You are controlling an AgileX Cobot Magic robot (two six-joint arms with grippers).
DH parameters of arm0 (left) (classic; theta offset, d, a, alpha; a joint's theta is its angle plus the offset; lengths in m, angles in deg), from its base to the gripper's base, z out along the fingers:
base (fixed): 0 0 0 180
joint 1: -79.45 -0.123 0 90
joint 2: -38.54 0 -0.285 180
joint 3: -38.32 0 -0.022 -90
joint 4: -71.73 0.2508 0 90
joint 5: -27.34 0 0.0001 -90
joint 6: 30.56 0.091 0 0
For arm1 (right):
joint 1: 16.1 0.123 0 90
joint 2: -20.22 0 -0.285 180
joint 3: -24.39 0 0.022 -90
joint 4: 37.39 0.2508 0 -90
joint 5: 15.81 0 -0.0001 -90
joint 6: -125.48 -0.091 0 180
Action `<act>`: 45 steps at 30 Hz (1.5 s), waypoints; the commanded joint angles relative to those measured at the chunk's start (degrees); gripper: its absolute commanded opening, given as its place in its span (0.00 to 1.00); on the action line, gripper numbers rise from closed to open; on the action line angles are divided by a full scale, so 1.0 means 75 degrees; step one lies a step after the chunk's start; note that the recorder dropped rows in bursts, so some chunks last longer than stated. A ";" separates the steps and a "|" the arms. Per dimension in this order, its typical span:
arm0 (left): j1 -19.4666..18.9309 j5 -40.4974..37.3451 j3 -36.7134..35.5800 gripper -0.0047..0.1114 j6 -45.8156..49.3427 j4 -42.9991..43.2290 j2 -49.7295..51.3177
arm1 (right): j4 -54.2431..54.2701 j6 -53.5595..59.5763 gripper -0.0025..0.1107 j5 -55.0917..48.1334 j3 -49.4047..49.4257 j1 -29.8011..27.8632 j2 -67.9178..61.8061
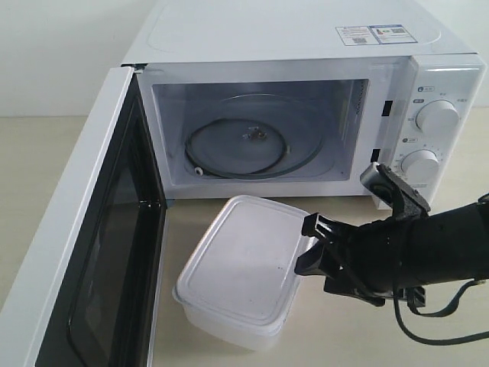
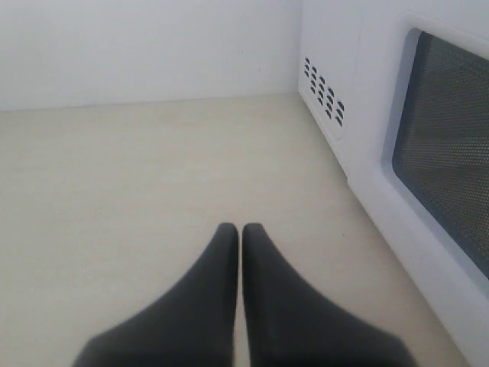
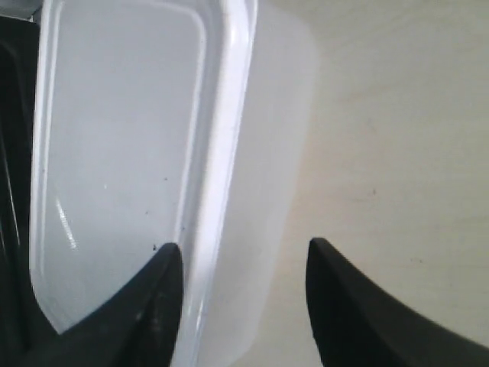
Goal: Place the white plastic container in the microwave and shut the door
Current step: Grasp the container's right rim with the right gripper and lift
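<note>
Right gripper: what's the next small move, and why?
Probably close the right gripper on the white plastic container. In the right wrist view its jaws stand open with the container's rim and side wall between them, so a grip looks lined up. The container sits on the table before the microwave, whose door is open.

The white plastic container (image 1: 237, 267) is milky, translucent plastic. Its lid is smooth with a soft sheen and carries a few dark specks. The microwave (image 1: 290, 34) has a smooth, lightly glossy white casing, and its knobs (image 1: 437, 117) look like glossy white plastic. The turntable (image 1: 306, 145) is clear glass. The door (image 1: 61, 229) has a smooth white frame, and its dark window (image 2: 451, 153) shows a fine dotted mesh. The bench (image 2: 137, 168) is pale and matt, with faint streaks. The jaws of the left gripper (image 2: 241, 229) and the right gripper (image 3: 244, 267) are matt black.
</note>
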 commanded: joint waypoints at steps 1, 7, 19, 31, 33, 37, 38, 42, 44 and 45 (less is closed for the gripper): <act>-0.0024 0.0028 -0.0023 0.07 0.0031 0.0010 -0.0017 | 0.0020 -0.0016 0.45 -0.0319 -0.0130 0.0000 0.0020; -0.0024 0.0028 -0.0023 0.07 0.0031 0.0010 -0.0017 | 0.0020 -0.0016 0.45 -0.0451 -0.0249 0.0000 0.0020; -0.0024 0.0028 -0.0023 0.07 0.0031 0.0010 -0.0017 | 0.0020 -0.0077 0.45 -0.0426 -0.0329 0.0132 -0.0320; -0.0024 0.0028 -0.0023 0.07 0.0031 0.0010 -0.0017 | 0.0020 -0.0013 0.45 -0.0187 -0.0723 0.0250 -0.0760; -0.0024 0.0028 -0.0023 0.07 0.0031 0.0010 -0.0017 | 0.0020 -0.0013 0.45 -0.0068 -0.0723 0.0250 -0.0769; -0.0024 0.0028 -0.0023 0.07 0.0031 0.0010 -0.0017 | 0.0020 -0.0013 0.37 -0.0082 -0.0723 0.0250 -0.0861; -0.0024 0.0028 -0.0023 0.07 0.0031 0.0010 -0.0017 | 0.0020 -0.0013 0.33 -0.0098 -0.0723 0.0250 -0.0891; -0.0024 0.0028 -0.0023 0.07 0.0031 0.0010 -0.0017 | 0.0020 0.0205 0.02 -0.0104 -0.0723 0.0250 -0.0977; -0.0024 0.0028 -0.0023 0.07 0.0031 0.0010 -0.0017 | 0.0020 0.0277 0.02 -0.0121 -0.0723 0.0250 -0.0963; -0.0024 0.0028 -0.0023 0.07 0.0031 0.0010 -0.0017 | 0.0020 0.0275 0.02 -0.0121 -0.0723 0.0250 -0.0963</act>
